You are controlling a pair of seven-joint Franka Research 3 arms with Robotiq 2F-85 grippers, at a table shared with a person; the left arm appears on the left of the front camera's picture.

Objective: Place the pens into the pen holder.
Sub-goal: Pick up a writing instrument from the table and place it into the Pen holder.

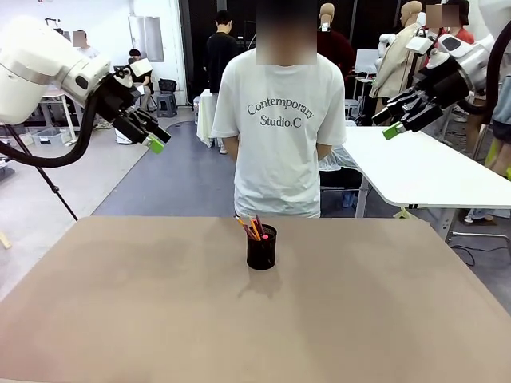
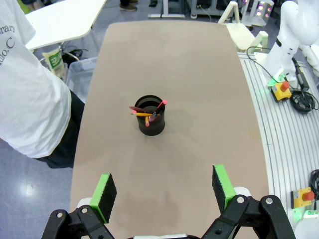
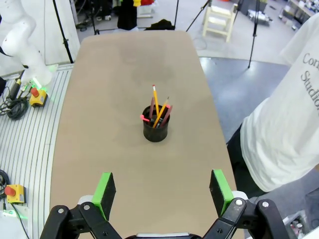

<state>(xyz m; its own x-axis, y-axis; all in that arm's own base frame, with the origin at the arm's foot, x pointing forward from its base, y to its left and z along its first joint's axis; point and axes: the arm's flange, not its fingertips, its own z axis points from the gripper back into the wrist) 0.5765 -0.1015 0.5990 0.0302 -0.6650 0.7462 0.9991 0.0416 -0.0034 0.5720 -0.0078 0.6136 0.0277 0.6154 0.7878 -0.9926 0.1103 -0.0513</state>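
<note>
So the small black cylindrical mesh pen holder (image 1: 261, 248) is sitting upright around the middle of the table, toward the far edge near the person in the white printed t-shirt (image 1: 279, 128). The pens (image 3: 158, 110) are all inside it already, poking out above the rim at different angles: a thin yellow-orange pencil, a dark reddish-brown one, and a black one with a pinky-red end. They lean against the cup's wall, tips fanned out a bit.

The table (image 1: 120, 319) is a smooth matte tan surface with rounded corners, and the cup throws a soft shadow on it.

Both arms are up in the air, well apart from the cup. The left gripper (image 1: 153, 135) hangs off to the left side, black fingers with flat green pads (image 2: 105, 191), jaws spread wide with nothing between them. The right gripper (image 1: 399, 116) is the same deal on the right side, fingers wide apart, holding nothing.
</note>
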